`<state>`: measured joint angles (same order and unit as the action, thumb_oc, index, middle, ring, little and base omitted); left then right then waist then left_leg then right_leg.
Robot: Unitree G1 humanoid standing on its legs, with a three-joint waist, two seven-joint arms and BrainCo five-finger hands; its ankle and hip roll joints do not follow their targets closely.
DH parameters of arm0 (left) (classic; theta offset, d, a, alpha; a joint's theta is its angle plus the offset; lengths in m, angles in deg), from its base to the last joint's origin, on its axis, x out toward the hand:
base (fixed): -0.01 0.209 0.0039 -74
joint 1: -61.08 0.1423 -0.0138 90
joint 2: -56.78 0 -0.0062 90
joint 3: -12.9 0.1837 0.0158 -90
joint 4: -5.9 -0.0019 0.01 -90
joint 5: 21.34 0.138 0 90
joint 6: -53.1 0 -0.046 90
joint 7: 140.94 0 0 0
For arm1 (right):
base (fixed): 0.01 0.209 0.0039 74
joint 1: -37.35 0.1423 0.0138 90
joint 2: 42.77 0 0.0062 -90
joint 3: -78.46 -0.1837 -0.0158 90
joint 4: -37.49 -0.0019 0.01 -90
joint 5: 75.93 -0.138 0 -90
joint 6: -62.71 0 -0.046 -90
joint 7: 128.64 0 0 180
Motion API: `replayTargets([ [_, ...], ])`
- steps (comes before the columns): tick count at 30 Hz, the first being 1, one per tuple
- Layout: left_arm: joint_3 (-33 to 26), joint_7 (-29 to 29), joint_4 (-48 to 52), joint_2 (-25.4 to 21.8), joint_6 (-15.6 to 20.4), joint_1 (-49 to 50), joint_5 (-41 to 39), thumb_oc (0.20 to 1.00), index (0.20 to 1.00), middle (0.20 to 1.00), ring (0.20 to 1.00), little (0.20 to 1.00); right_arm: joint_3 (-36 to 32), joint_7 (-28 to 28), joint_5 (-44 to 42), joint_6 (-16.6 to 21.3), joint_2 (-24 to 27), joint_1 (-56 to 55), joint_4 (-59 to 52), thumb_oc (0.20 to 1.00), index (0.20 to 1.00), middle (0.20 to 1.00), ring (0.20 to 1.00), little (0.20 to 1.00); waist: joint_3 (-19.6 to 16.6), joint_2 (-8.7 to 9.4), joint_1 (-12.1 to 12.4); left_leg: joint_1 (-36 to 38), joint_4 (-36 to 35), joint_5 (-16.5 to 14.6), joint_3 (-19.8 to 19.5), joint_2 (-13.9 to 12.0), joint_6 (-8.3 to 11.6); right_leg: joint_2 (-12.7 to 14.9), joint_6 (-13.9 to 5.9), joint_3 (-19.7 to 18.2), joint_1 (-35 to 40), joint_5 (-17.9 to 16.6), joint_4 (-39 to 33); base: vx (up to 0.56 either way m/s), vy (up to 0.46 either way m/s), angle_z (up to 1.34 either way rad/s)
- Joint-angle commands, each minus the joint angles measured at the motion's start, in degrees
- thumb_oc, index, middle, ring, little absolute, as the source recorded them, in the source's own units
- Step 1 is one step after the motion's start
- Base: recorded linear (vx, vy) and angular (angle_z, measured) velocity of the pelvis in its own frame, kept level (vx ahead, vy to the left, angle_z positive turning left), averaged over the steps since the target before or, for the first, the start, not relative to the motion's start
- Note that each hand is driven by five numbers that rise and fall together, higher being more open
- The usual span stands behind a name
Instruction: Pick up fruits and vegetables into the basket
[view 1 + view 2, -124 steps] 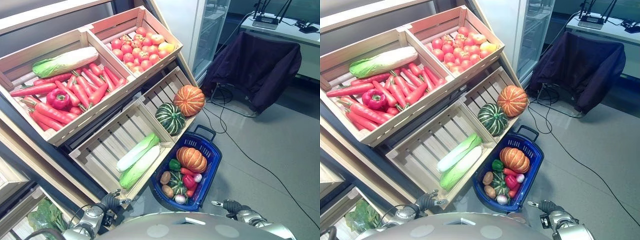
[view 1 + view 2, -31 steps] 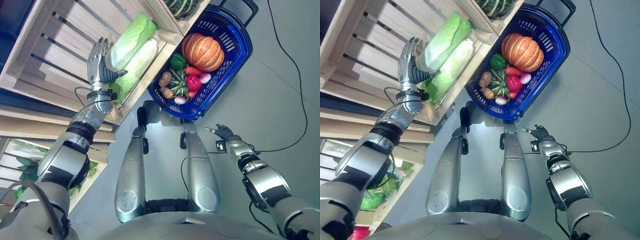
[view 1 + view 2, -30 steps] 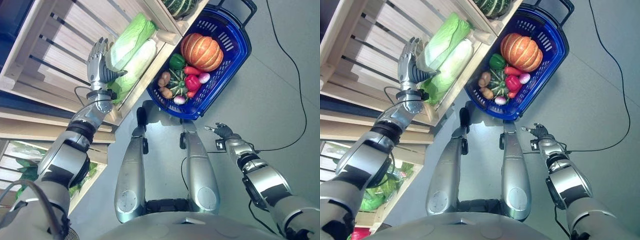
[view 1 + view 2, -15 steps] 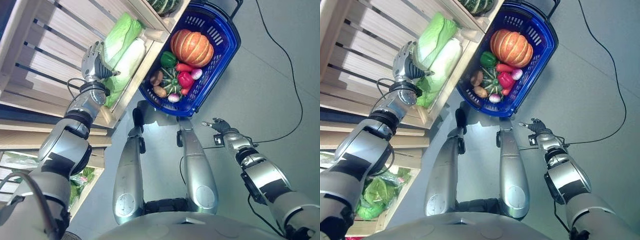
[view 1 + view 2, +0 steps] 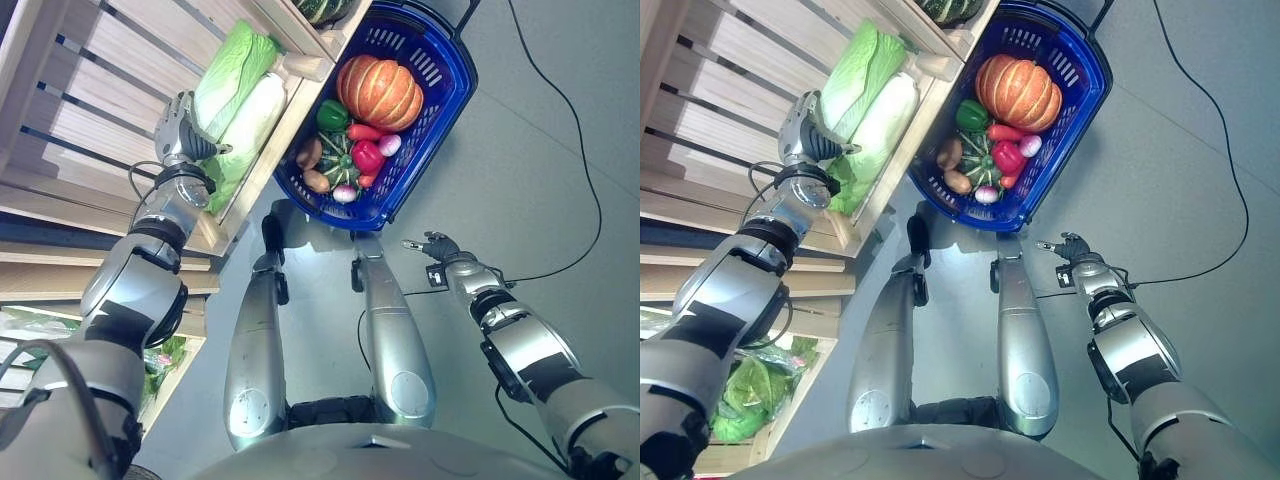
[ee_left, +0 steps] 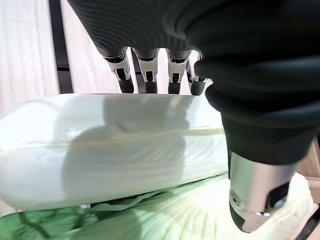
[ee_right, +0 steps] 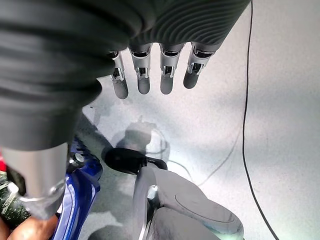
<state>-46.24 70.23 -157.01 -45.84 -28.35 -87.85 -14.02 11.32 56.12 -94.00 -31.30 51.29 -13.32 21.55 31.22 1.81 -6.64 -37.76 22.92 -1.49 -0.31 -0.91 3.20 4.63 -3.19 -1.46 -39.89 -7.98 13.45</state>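
Reaching with the left hand into the lower wooden crate, alongside the two napa cabbages lying there side by side against the crate's front wall. Resting the fingers nearly straight along the far flank of the paler cabbage, with the thumb over its near side; spread wide, not closed round it. Lying just beside it, touching, the greener cabbage.

Hanging low over the grey floor, well apart from the produce, the right hand, fingers relaxed and loosely extended, holding nothing.

Sitting on the floor just beside the crate's corner, the blue shopping basket, already carrying an orange pumpkin, a green bell pepper, a red bell pepper, a small striped green squash, potatoes and a small pink-white radish-like root. Showing at the top edge, part of a dark green striped pumpkin in the neighbouring crate.
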Motion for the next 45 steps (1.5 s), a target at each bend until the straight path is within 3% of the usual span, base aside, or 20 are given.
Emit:
replayTargets([
  [1, -4.9, 1.8, -3.2, -0.6, -1.1, 0.3, -2.9, 1.0, 1.0, 1.0, 1.0, 1.0, 1.7, 0.0, -1.4, -1.2, 1.0, -1.8, 0.5, 1.0, 1.0, 1.0, 1.0, 1.0, -1.4, 0.06, 1.1, -0.5, -3.3, 2.6, 0.6, 0.7, 0.41, -2.7, 0.56, 1.6, 0.6, 8.1, 8.2, 0.0, 0.0, 0.0],
  [10, -5.8, -0.1, -5.7, -0.6, -3.6, -0.4, -4.8, 1.0, 1.0, 1.0, 1.0, 1.0, 1.9, -0.2, -1.7, -1.1, 0.9, -1.3, 0.8, 1.0, 1.0, 1.0, 1.0, 1.0, -1.4, 0.46, 1.2, -1.0, -3.5, 2.7, 0.4, 0.7, 0.47, -3.0, 0.5, 1.7, 0.2, 8.2, 8.3, 0.0, 0.0, -0.01],
  [26, -4.2, -4.7, -7.1, -0.2, -4.4, -0.7, -6.4, 1.0, 1.0, 1.0, 1.0, 1.0, 2.3, -0.5, -1.8, -1.2, 1.3, -0.2, 1.2, 1.0, 1.0, 1.0, 1.0, 1.0, -1.4, 0.51, 0.9, -1.4, -3.7, 3.0, 0.7, 0.7, 0.59, -3.1, 0.3, 1.7, -0.2, 7.7, 7.7, 0.0, 0.001, -0.01],
  [27, -4.1, -5.4, -7.2, -0.2, -4.6, -0.9, -6.4, 0.915, 0.915, 0.915, 0.915, 0.915, 2.3, -0.6, -1.9, -1.3, 1.3, -0.1, 1.1, 1.0, 1.0, 1.0, 1.0, 1.0, -1.4, 0.54, 0.9, -1.5, -3.7, 3.0, 0.8, 0.7, 0.57, -3.1, 0.29, 1.7, -0.2, 7.7, 7.7, 0.0, 0.0, 0.0],
  [28, -3.8, -5.8, -7.0, -0.1, -4.8, -1.0, -6.4, 0.592, 0.592, 0.592, 0.592, 0.592, 2.4, -0.4, -1.9, -1.4, 1.3, -0.1, 1.0, 1.0, 1.0, 1.0, 1.0, 1.0, -1.4, 0.57, 0.8, -1.6, -3.7, 3.0, 0.9, 0.6, 0.61, -3.0, 0.28, 1.7, -0.3, 7.7, 7.7, 0.0, 0.0, 0.0],
  [30, -3.6, -6.8, -7.3, -0.1, -4.5, -1.2, -6.7, 0.2, 0.2, 0.2, 0.2, 0.2, 2.5, -0.8, -1.9, -1.5, 1.5, 0.2, 1.1, 1.0, 1.0, 1.0, 1.0, 1.0, -1.4, 0.56, 0.8, -1.5, -3.8, 3.1, 0.9, 0.6, 0.61, -3.1, 0.25, 1.7, -0.3, 7.6, 7.7, 0.0, 0.0, 0.0],
  [45, -3.0, -10.0, -8.3, -0.2, -4.6, -1.4, -8.6, 0.2, 0.2, 0.2, 0.2, 0.2, 2.6, -1.0, -1.7, -1.3, 1.8, 0.3, 1.1, 1.0, 1.0, 1.0, 1.0, 1.0, -1.4, 0.52, 0.4, -1.2, -4.8, 3.5, 1.1, 0.5, 0.64, -3.0, 0.04, 1.5, -0.1, 7.0, 6.5, 0.0, 0.0, 0.0],
])
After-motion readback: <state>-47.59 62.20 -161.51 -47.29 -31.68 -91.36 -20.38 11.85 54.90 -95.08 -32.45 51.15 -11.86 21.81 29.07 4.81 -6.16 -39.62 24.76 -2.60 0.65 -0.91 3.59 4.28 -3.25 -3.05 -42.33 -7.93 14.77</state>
